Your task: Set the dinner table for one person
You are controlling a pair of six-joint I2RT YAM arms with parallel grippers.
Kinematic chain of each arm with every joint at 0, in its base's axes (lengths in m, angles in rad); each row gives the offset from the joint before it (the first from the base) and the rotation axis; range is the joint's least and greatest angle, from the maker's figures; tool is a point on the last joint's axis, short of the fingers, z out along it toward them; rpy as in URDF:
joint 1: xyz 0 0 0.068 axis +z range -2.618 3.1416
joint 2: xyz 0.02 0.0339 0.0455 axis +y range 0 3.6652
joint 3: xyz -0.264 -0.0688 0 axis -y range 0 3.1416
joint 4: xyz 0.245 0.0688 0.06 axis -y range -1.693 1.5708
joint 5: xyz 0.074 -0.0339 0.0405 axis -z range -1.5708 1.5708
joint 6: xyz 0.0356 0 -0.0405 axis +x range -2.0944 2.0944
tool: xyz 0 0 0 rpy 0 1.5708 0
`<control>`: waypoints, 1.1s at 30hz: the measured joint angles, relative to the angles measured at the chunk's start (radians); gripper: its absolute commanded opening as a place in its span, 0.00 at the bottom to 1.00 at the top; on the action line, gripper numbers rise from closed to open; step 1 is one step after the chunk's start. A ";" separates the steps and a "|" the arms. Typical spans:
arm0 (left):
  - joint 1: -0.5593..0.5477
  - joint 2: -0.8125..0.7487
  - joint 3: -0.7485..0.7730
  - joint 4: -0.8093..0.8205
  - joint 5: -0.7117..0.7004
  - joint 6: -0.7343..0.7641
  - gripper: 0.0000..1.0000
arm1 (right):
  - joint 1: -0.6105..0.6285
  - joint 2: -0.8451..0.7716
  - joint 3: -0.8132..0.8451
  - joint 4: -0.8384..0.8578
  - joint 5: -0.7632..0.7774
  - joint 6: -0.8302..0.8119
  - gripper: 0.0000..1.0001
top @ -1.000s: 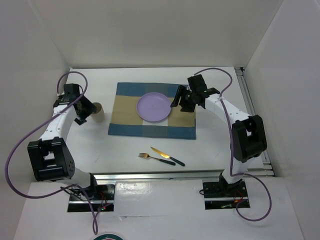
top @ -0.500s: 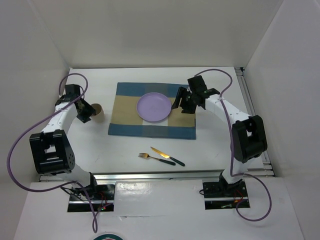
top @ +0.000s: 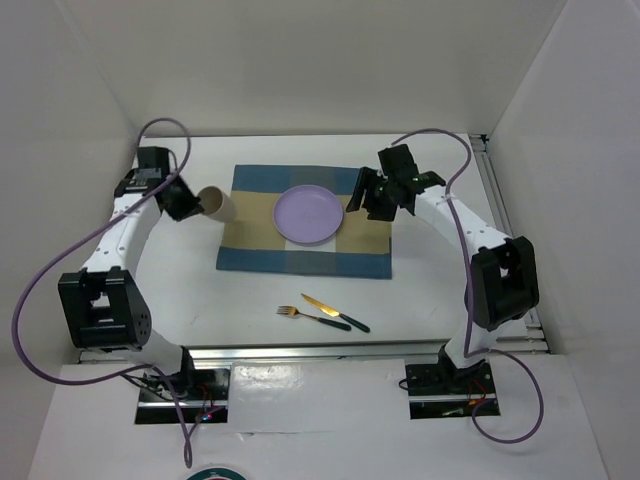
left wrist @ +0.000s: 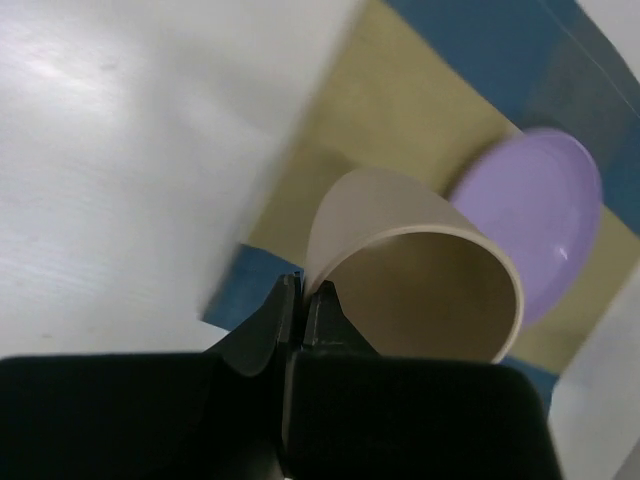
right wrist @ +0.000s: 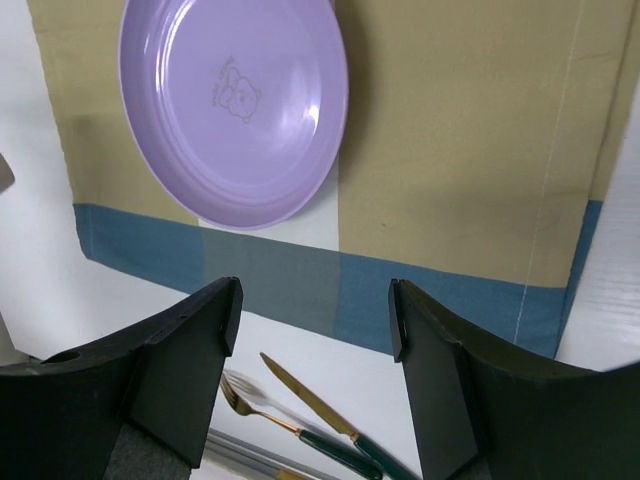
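Observation:
A beige cup (top: 216,203) hangs tilted over the left edge of the checked placemat (top: 262,255) on the white dinner table (top: 430,285). My left gripper (top: 188,204) is shut on the cup's rim. In the left wrist view the fingers (left wrist: 318,308) pinch the wall of the cup (left wrist: 400,240), one inside and one outside, with the purple plate (left wrist: 555,225) beyond. My right gripper (top: 374,201) hovers open over the mat's right part, with nothing in it (right wrist: 315,300). The plate (top: 308,214) lies on the mat.
A gold fork (top: 298,315) and a gold knife (top: 333,312), both with dark green handles, lie on the table near the front edge, below the placemat. A metal rail (top: 500,210) runs along the table's right side. White walls enclose the table.
My left gripper has shut on the cup's rim, lifted it off the table and swung it, tilted, toward the placemat. The right gripper has shifted slightly and stayed open.

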 measured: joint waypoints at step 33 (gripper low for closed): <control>-0.940 0.454 0.521 -0.281 -0.026 0.179 0.00 | -0.276 -0.546 -0.276 -0.170 0.120 -0.051 0.81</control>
